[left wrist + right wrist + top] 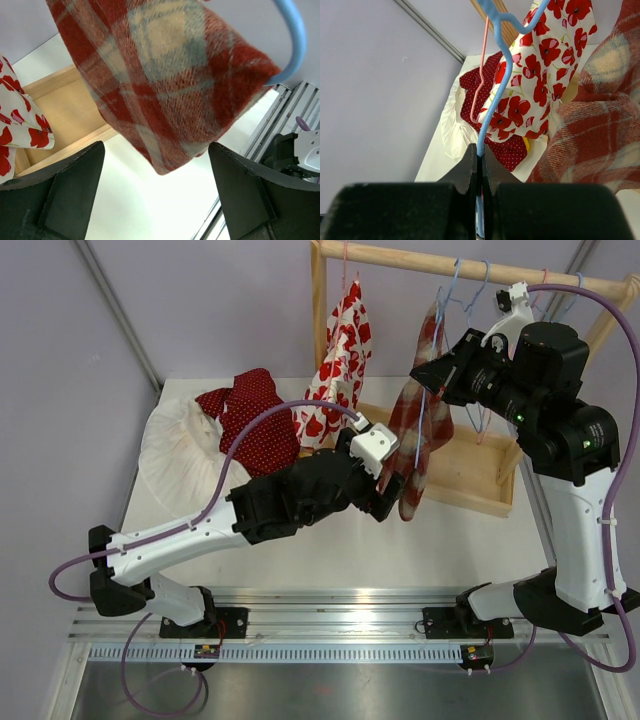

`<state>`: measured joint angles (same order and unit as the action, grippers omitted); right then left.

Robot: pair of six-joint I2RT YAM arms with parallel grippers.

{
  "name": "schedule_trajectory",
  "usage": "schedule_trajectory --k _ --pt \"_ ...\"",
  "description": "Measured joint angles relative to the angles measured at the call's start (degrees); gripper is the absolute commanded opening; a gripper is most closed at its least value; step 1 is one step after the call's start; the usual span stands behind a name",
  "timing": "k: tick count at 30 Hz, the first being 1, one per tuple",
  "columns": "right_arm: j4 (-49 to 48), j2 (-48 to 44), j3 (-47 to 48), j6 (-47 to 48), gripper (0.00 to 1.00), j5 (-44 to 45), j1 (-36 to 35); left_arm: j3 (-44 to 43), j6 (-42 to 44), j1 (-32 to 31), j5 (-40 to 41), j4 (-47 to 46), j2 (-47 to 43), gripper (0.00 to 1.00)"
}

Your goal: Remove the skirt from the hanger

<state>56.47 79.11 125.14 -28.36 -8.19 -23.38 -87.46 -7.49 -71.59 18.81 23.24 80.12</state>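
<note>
The red plaid skirt hangs from a blue hanger on the wooden rail. My right gripper is up beside the skirt's top, shut on the blue hanger's wire, which runs between its jaws. The plaid skirt fills the right of that view. My left gripper is at the skirt's lower end. In the left wrist view the gripper stands open, and the skirt's bottom corner dips between the two fingers without touching them. A bend of the hanger shows at upper right.
A wooden rack with a wooden base stands at the back right. A white garment with red flowers hangs on a pink hanger to the left. A red polka-dot garment and a white one lie on the table.
</note>
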Motion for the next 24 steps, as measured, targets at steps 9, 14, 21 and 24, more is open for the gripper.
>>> schedule_trajectory --k 9,14,21,24 --pt "0.0 -0.1 0.5 -0.3 0.00 -0.6 0.0 0.8 1.6 0.0 2.8 -5.0 3.1 0.24" --pt "0.0 -0.4 0.5 -0.5 0.00 -1.0 0.0 0.8 3.4 0.0 4.4 -8.8 5.7 0.00" --pt "5.5 2.1 9.1 0.2 0.00 -0.7 0.0 11.2 0.3 -0.3 4.1 -16.4 3.3 0.00" --pt "11.2 6.6 20.1 0.5 0.00 -0.5 -0.2 22.4 -4.0 -1.4 4.5 -20.2 -0.6 0.00"
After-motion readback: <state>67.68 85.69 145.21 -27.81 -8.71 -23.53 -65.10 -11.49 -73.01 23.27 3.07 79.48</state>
